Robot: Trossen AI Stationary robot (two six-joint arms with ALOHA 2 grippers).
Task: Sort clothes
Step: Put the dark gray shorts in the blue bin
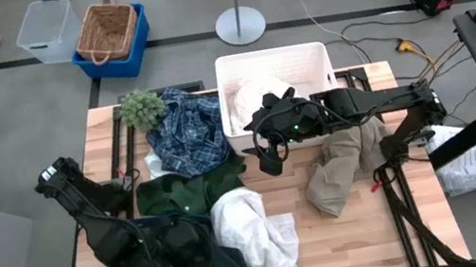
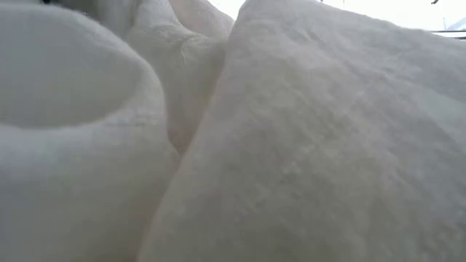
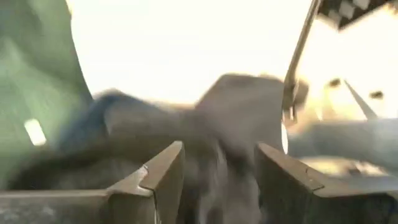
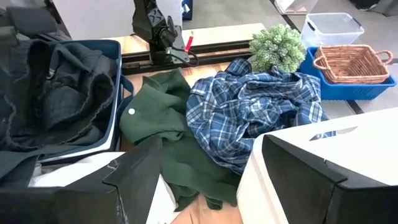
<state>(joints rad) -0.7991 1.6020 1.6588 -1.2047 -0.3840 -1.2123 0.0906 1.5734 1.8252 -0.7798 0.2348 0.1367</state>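
The soft clothes are lying across the wooden table [image 1: 368, 228]: a blue-and-white plaid shirt [image 1: 188, 132] at eleven o'clock, a dark green garment [image 1: 180, 192] just below it, a crumpled white cloth [image 1: 254, 236] at six o'clock, a khaki tan garment [image 1: 344, 166] at three o'clock, and white fabric sitting inside the rigid white plastic bin [image 1: 314, 56] at twelve o'clock. The right gripper [image 1: 271, 159] is hovering near the centre with its fingers spread and nothing between them, just beside the bin's front wall. The left gripper [image 3: 217, 171] is sitting at seven o'clock over dark grey fabric [image 1: 176, 254], fingers parted.

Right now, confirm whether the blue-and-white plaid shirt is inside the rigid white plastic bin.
No, the blue-and-white plaid shirt lies on the wooden table beside the rigid white plastic bin.
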